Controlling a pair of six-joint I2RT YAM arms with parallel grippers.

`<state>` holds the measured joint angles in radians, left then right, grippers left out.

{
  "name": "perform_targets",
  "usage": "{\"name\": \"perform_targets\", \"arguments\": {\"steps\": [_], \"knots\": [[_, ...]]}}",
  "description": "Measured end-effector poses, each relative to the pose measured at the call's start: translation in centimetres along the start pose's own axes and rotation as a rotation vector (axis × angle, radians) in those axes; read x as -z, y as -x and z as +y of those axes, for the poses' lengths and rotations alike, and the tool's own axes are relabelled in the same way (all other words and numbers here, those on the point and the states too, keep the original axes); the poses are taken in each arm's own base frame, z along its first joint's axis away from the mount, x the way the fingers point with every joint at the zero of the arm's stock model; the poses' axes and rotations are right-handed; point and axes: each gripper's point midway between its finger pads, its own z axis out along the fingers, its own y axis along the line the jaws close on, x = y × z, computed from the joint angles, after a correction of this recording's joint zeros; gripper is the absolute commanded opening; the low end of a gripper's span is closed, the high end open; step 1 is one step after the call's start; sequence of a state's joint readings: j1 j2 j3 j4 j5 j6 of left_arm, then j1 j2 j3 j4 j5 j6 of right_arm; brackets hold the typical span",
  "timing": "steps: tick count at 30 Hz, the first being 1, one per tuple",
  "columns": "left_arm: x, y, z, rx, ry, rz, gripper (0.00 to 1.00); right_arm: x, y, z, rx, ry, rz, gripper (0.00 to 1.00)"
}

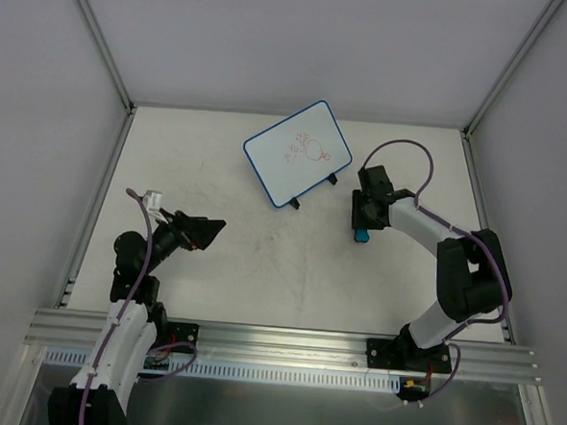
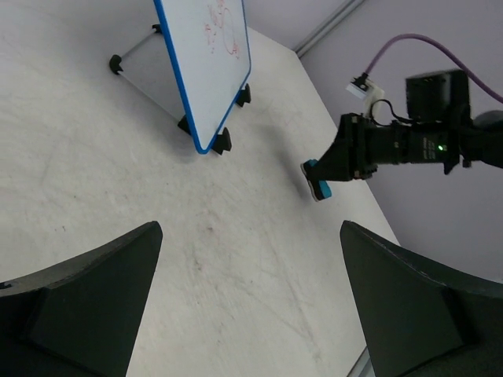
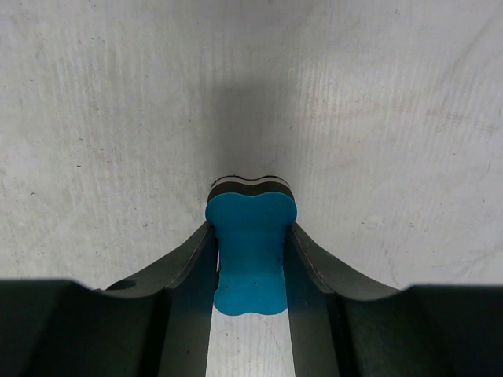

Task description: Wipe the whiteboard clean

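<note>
- Whiteboard (image 1: pixel 276 169) is being shown standing toward the far middle of the worktop (image 1: pixel 212 285), propped at a tilt on its small black feet (image 1: pixel 295 206).
- Its white face is being edged by a thin blue frame, and red scribbles (image 1: pixel 310 149) are being carried on the half nearer the far right corner.
- From the left wrist view, the whiteboard (image 2: pixel 208 71) is being seen at a slant at the upper left, with the red scribbles (image 2: pixel 222 27) faint near the top and the black feet (image 2: pixel 222 140) resting on the worktop (image 2: pixel 118 196).
- A small blue eraser (image 1: pixel 361 236) is being clamped between the fingers of the right end effector (image 1: pixel 362 227), just to the right of the whiteboard and apart from it.
- In the right wrist view, the eraser (image 3: pixel 251 259) is being squeezed at its waist by the right end effector (image 3: pixel 251 232), its dark felt layer being pointed at the worktop (image 3: pixel 118 118); whether the felt is touching cannot be told.
- The left end effector (image 1: pixel 212 235) is being held over the near left part of the worktop, its fingers (image 2: pixel 94 298) being kept wide apart with nothing between them.
</note>
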<state>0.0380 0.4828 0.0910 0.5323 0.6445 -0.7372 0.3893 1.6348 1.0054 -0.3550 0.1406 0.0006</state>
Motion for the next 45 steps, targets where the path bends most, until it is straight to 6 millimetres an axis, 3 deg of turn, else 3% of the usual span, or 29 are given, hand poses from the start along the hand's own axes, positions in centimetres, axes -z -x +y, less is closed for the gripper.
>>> {"name": "perform_targets", "arguments": {"steps": [3, 7, 14, 22, 29, 32, 38, 45], "knots": [[-1.4, 0.5, 1.3, 0.021, 0.035, 0.011, 0.99, 1.1, 0.4, -0.2, -0.007, 0.009, -0.05, 0.0], [-4.2, 2.0, 1.5, -0.004, 0.013, 0.014, 0.99, 3.1, 1.8, 0.0, -0.016, 0.037, -0.13, 0.0], [-10.5, 6.2, 0.5, -0.072, -0.101, -0.022, 0.92, 6.6, 5.9, 1.2, -0.014, 0.104, -0.272, 0.0], [-15.9, 7.5, 4.0, -0.038, -0.094, -0.028, 0.85, 8.9, 10.3, 1.8, -0.024, 0.103, -0.383, 0.0], [-19.4, 10.4, 4.8, -0.078, -0.099, -0.088, 0.84, 10.4, 15.0, 2.8, -0.047, 0.066, -0.492, 0.0], [-20.7, 10.3, 5.7, -0.076, -0.107, -0.09, 0.83, 10.6, 17.8, 3.8, -0.06, 0.078, -0.556, 0.0], [-22.0, 6.8, 9.6, 0.011, -0.047, -0.019, 0.8, 9.1, 19.7, 5.5, -0.058, 0.103, -0.614, 0.0], [-22.4, 7.3, 9.3, -0.001, -0.059, -0.025, 0.77, 9.1, 20.2, 7.7, -0.023, 0.141, -0.658, 0.0]]}}
